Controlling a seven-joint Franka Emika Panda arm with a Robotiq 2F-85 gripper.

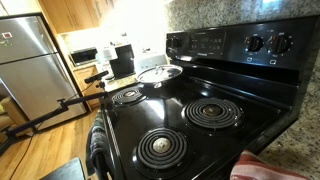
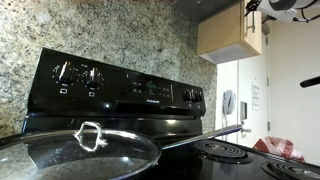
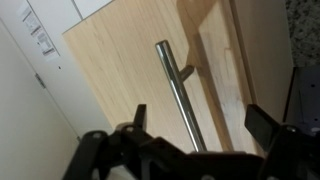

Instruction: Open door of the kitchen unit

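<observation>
The wrist view faces a light wooden cabinet door (image 3: 120, 70) of the kitchen unit. A brushed metal bar handle (image 3: 176, 90) runs down it on a short post. My gripper (image 3: 202, 122) is open, its two dark fingers standing on either side of the handle's lower part and apart from it. Nothing is held. In an exterior view the same wooden wall cabinet (image 2: 228, 35) hangs high up beside the stove, and part of my arm (image 2: 282, 5) shows at the top edge next to it.
A black electric stove (image 1: 190, 115) with coil burners stands below, a glass lid (image 2: 75, 148) on it. Its control panel (image 2: 120, 85) backs onto a granite wall. A steel fridge (image 1: 30, 60) and a white wall (image 3: 25, 110) border the area.
</observation>
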